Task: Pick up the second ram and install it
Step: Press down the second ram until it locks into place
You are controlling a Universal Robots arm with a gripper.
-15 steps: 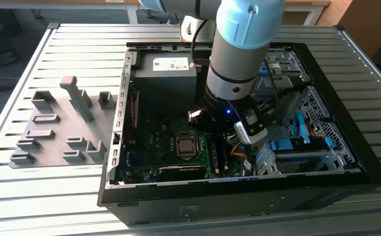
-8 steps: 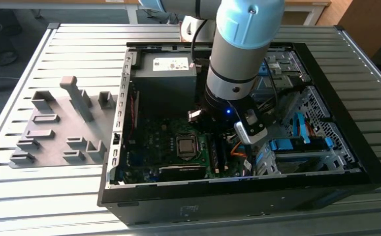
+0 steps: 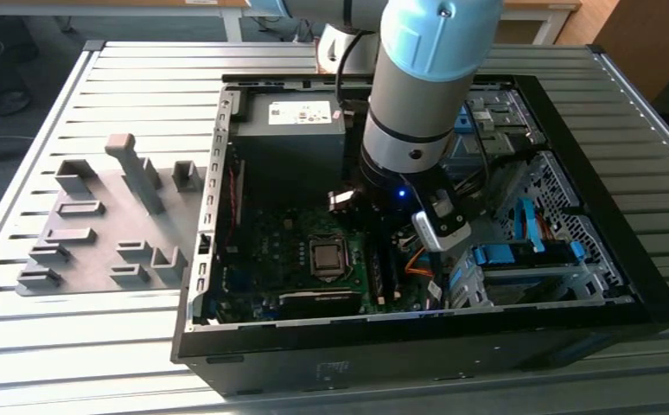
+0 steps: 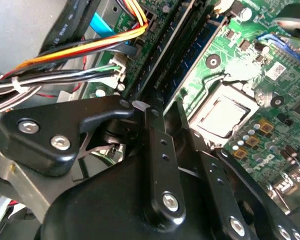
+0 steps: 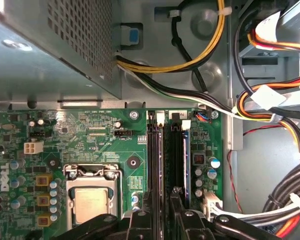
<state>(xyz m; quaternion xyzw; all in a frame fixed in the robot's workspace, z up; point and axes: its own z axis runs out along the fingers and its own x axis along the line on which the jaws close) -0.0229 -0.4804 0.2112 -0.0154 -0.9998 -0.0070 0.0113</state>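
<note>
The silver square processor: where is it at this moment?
The processor sits on the green motherboard inside the black computer case, on the exterior view's left of the black memory slots.

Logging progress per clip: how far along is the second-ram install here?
Looks done: pickup, probably, since the hand is at the motherboard's memory slots, away from the grey holder. In hand: work at the slots beside the processor socket. Left: seating; I cannot tell whether the second ram is fully in.
</note>
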